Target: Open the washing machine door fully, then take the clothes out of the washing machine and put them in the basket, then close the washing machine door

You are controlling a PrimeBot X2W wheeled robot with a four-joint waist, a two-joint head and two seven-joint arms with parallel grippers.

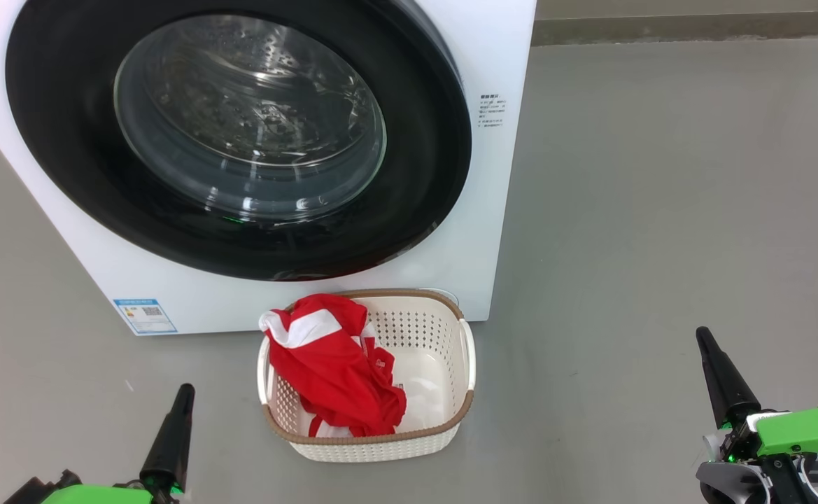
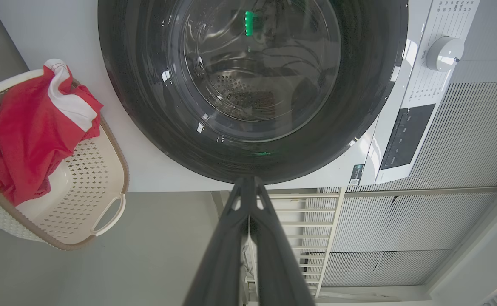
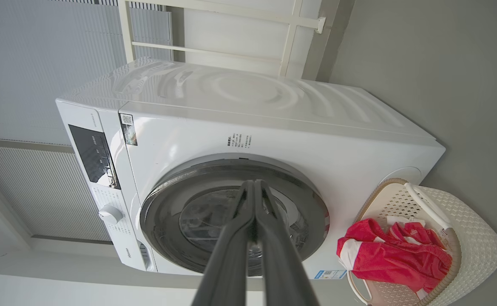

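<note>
Grey floor [image 1: 660, 210] runs under everything you see, with a pale slatted wall [image 2: 465, 136] behind the machine in the wrist views. Your left fingers [image 1: 182, 402] are pressed together with nothing between them, low at the left of the head view and pointing toward the washing machine [image 1: 499, 175]. In the left wrist view their tips meet the edge of the door's black rim. Your right fingers [image 1: 707, 344] are likewise closed and empty, well off to the right over bare floor. Between the two, nearer the left, the basket [image 1: 381, 448] stands on the floor just in front of the machine. The clothes [image 1: 332, 364] lie inside it, red with white panels, heaped on its left side and draped over the rim there. Behind it, the washing machine door [image 1: 66, 140] sits flush against the white front, and through its glass you can see the perforated steel drum [image 2: 239, 91]
</note>
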